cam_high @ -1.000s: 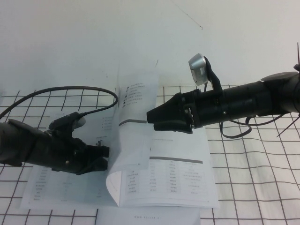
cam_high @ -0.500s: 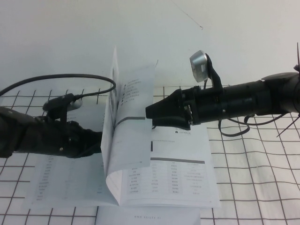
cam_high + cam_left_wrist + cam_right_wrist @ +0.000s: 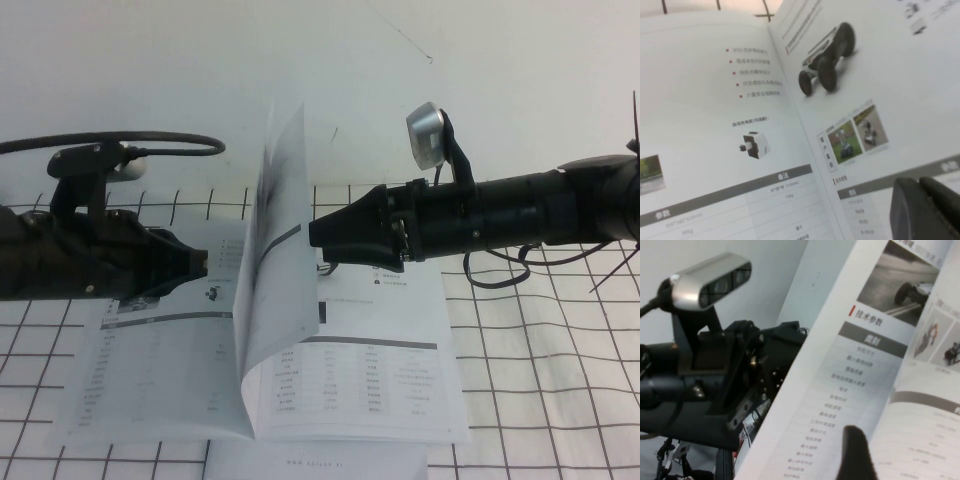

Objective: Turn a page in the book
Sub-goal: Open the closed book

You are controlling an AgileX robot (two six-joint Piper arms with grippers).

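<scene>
Booklet [image 3: 330, 385] open flat on gridded table [image 3: 540, 390], spine running from the near edge to the far edge, plain white sheet [image 3: 320, 462] poking out beneath. Page [image 3: 275, 250] raised nearly upright above the spine, slightly bowed, standing between the two arms. Left gripper [image 3: 195, 268] just beside the leaf's left face, tip pointing at it (contact not discernible); fingers [image 3: 927, 207] dark and pressed together in the left wrist view, beside the side printed with a black wheeled chassis [image 3: 827, 57]. Right gripper [image 3: 318, 238] at the leaf's right face, apparently touching its edge; spread of the fingers cannot be told, only one dark tip [image 3: 856, 452] visible against the paper.
</scene>
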